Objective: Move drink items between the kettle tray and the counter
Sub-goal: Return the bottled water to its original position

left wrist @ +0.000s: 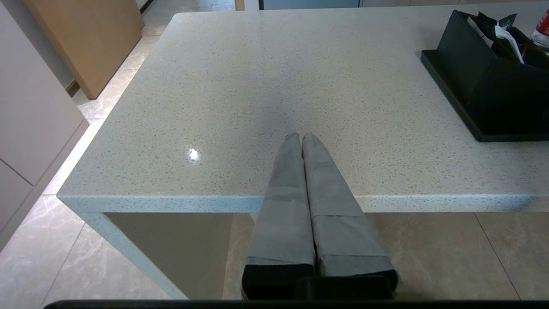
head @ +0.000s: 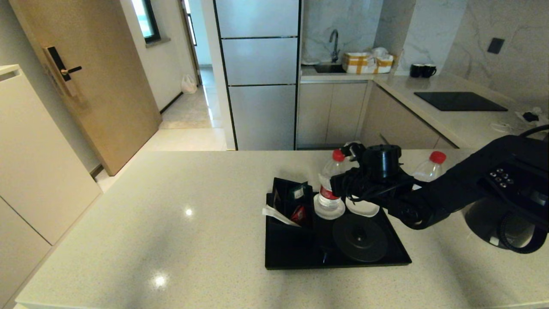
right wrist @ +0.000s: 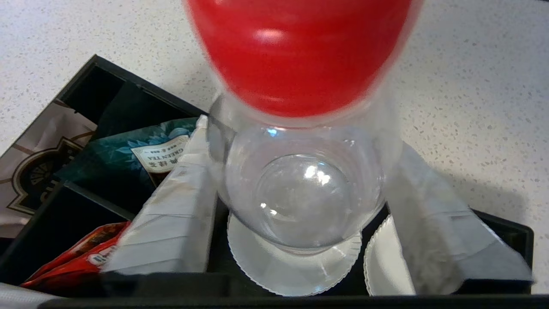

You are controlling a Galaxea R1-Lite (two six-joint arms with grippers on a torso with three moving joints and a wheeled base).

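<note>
A clear red-capped water bottle [head: 328, 189] [right wrist: 300, 197] stands upright on a white coaster [right wrist: 274, 270] on the black kettle tray [head: 291, 253]. My right gripper [head: 339, 189] [right wrist: 300, 141] is open around it, one finger on each side and a narrow gap showing at the bottle's upper body. A second bottle [head: 430, 168] stands on the counter [head: 171, 223] behind my right arm. The dark grey kettle [head: 480, 223] sits on the counter at the right, partly hidden by the arm. My left gripper [left wrist: 301, 136] is shut and empty over the counter's near edge.
The tray also carries a round black kettle base [head: 360, 237], a bare coaster [head: 363, 208] and a sachet box [head: 288, 201]. Two black mugs [head: 422, 70] and a cooktop [head: 461, 101] are on the far worktop. A wide stretch of counter lies left of the tray.
</note>
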